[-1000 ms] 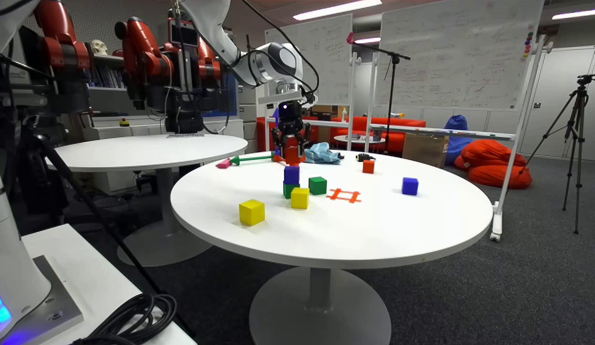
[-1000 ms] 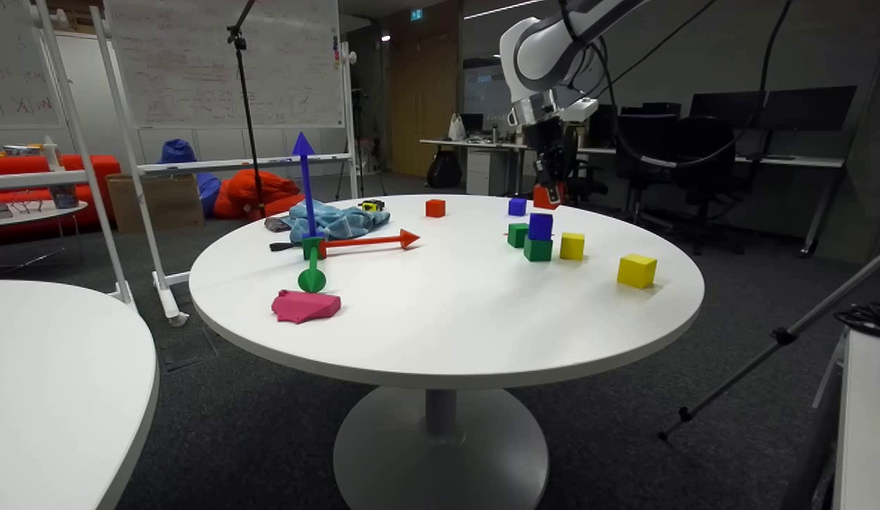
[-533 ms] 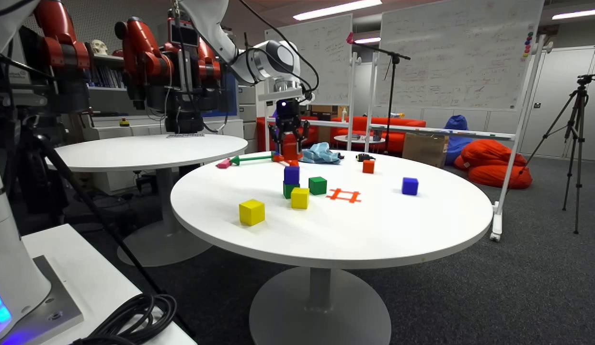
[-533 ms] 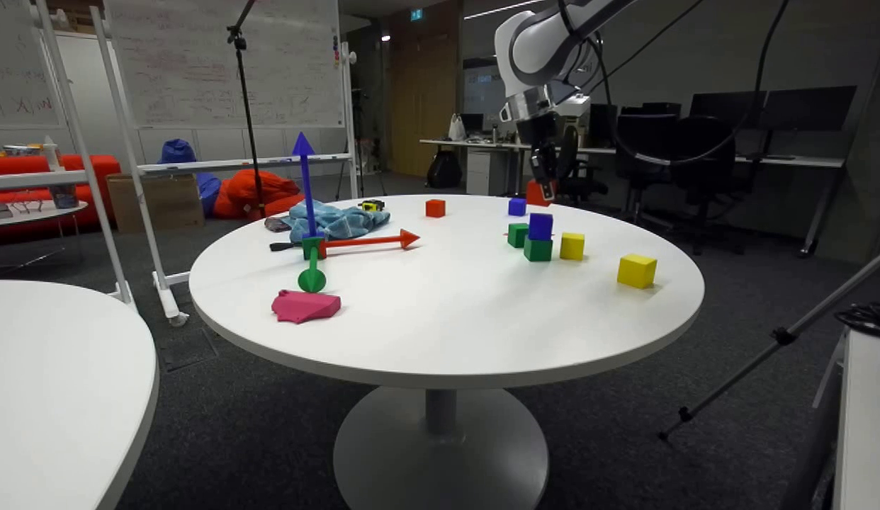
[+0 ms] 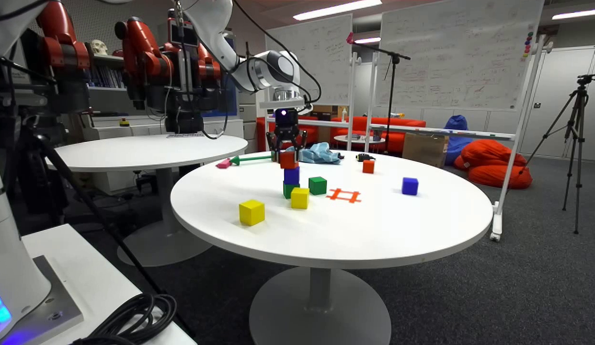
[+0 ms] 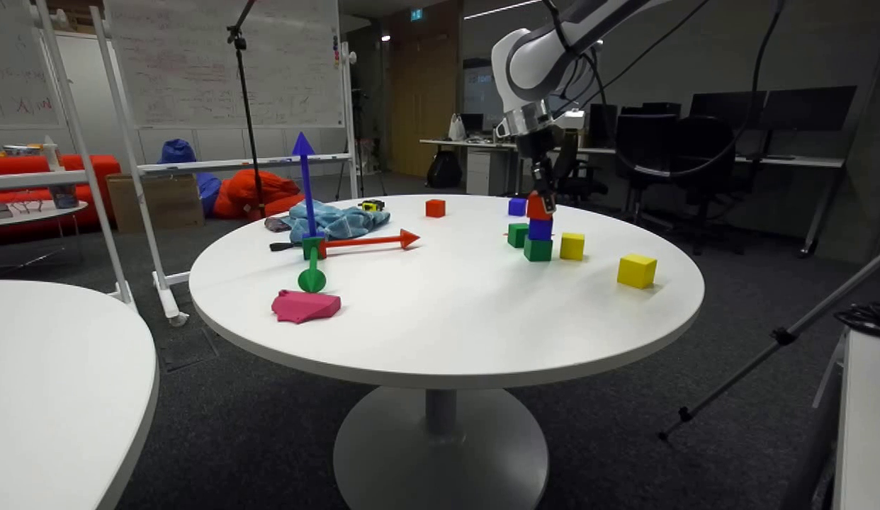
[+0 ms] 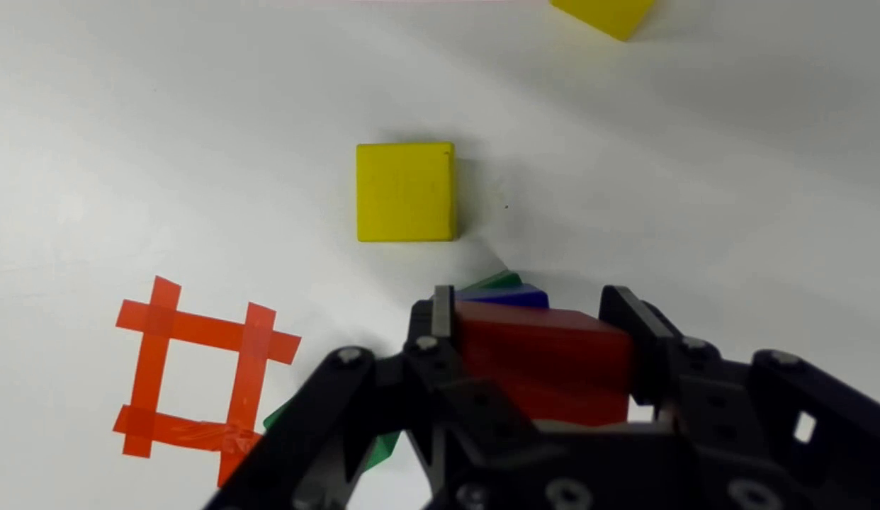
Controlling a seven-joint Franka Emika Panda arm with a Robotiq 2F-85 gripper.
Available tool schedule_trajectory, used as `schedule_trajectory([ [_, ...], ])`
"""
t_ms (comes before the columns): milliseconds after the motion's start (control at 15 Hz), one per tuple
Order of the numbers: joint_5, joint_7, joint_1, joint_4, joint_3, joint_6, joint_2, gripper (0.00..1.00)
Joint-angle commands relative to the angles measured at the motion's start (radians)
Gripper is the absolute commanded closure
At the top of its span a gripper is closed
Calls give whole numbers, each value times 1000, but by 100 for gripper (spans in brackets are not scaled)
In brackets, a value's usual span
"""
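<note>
While the hand (image 7: 531,312) grips a red block (image 5: 289,161) above the stacked blue block (image 5: 291,176), centring it squarely seems wise.

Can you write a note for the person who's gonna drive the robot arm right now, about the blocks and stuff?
Hand: the gripper is closed on a red block.
Where: a blue block sits on a green block; a yellow block and a second green block stand near them.
Done: blue is on green, and red is roughly over blue. I can't tell whether red rests on it.
Left, probably: settle red if needed, open up, back away gently.
</note>
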Motion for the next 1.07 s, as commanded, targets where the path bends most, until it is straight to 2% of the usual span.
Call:
schedule_trajectory([
  [0,10,-64,-31,18,9,3,20,71],
  [200,5,-72,-34,22,7,-12,19,71],
  [267,-1,-29,-21,7,1,-3,3,46],
  [867,-1,-30,-22,8,1,-3,3,46],
  [933,-1,-30,-22,8,1,-3,3,21],
  [1000,0,-18,-19,11,0,-9,4,19],
])
